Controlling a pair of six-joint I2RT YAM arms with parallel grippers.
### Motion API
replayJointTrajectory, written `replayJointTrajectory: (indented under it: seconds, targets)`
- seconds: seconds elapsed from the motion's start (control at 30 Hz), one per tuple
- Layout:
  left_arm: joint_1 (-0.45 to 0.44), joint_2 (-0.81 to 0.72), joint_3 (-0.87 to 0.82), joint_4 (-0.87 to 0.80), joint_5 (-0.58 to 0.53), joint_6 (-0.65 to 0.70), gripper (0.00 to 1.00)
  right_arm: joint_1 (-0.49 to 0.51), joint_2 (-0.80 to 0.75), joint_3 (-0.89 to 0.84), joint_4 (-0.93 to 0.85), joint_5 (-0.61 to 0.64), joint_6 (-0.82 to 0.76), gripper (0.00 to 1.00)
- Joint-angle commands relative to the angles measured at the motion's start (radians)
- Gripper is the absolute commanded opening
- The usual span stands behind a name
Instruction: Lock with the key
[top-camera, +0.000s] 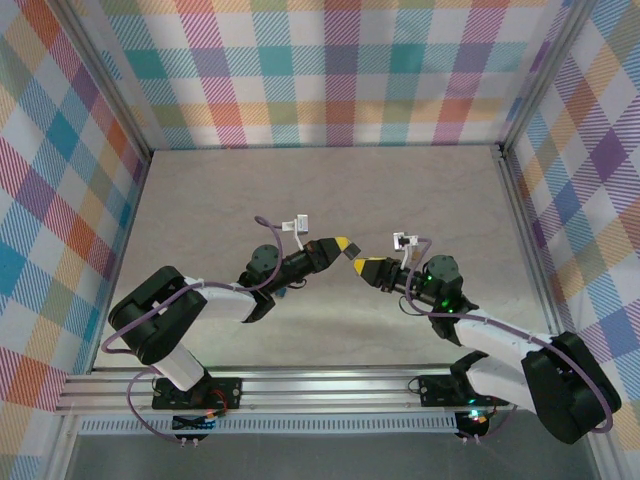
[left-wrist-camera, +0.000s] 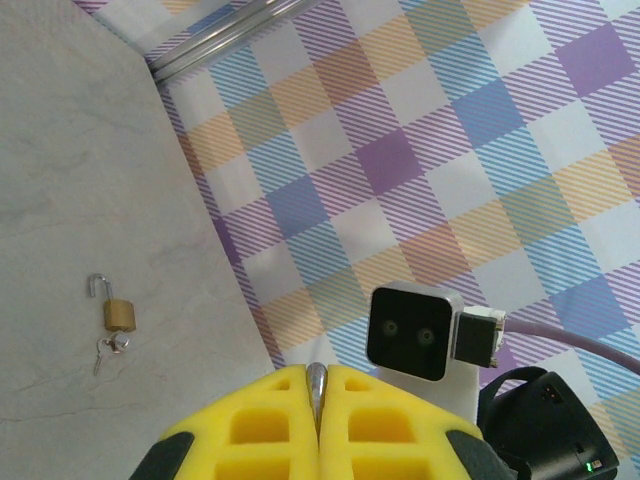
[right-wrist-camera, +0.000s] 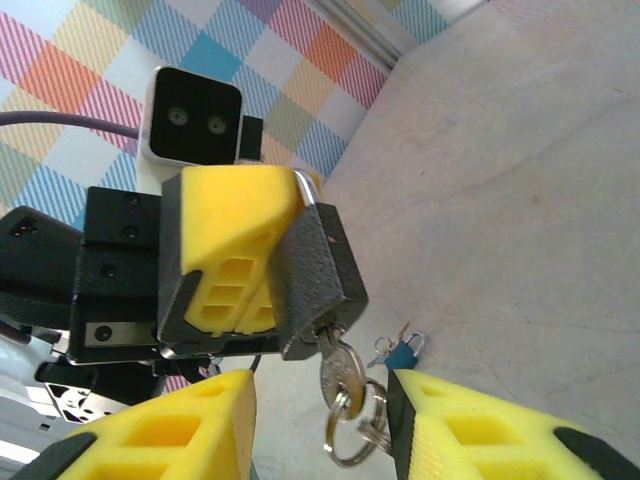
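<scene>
The lock (right-wrist-camera: 322, 268), a dark padlock, hangs above the table, clamped by its upper part between the yellow fingers (right-wrist-camera: 232, 222) of my left gripper (top-camera: 345, 246). In the left wrist view the thin metal shackle (left-wrist-camera: 317, 384) sits between that gripper's (left-wrist-camera: 318, 372) closed pads. A silver key (right-wrist-camera: 341, 366) is inserted in the underside of the lock, and a key ring (right-wrist-camera: 356, 432) dangles from it. My right gripper (right-wrist-camera: 322, 392) stands open just below the lock with one finger on each side of the key. From above, the two grippers meet tip to tip over mid-table at the lock (top-camera: 356, 256).
A small blue padlock (right-wrist-camera: 405, 352) with tiny keys lies on the table beyond the right gripper. A brass padlock (left-wrist-camera: 118, 314) with an open shackle and its keys (left-wrist-camera: 108, 350) lies on the table near the plaid wall (left-wrist-camera: 420, 150).
</scene>
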Motion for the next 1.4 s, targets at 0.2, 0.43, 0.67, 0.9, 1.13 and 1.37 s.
replayJointTrajectory:
  seconds: [0.2,0.43,0.67,0.9,1.13,1.37]
  targets:
    - [0.012,0.001,0.017,0.104,0.016,-0.005,0.0,-0.001,0.008,0.009,0.105,-0.023,0.013,0.32]
    - [0.011,-0.001,0.014,0.108,0.016,-0.013,0.0,-0.001,0.007,0.009,0.123,-0.017,0.014,0.26]
    - [0.012,-0.001,0.014,0.111,0.019,-0.02,0.0,-0.002,0.021,0.002,0.157,-0.001,0.022,0.22]
    - [0.012,-0.006,0.014,0.113,0.021,-0.022,0.0,-0.001,0.116,-0.018,0.326,0.007,0.072,0.16]
    - [0.012,-0.018,0.002,0.113,0.014,-0.021,0.0,-0.001,0.178,-0.03,0.415,0.018,0.098,0.14]
    - [0.011,-0.021,0.002,0.119,0.004,-0.022,0.0,-0.001,0.215,-0.025,0.464,-0.006,0.108,0.0]
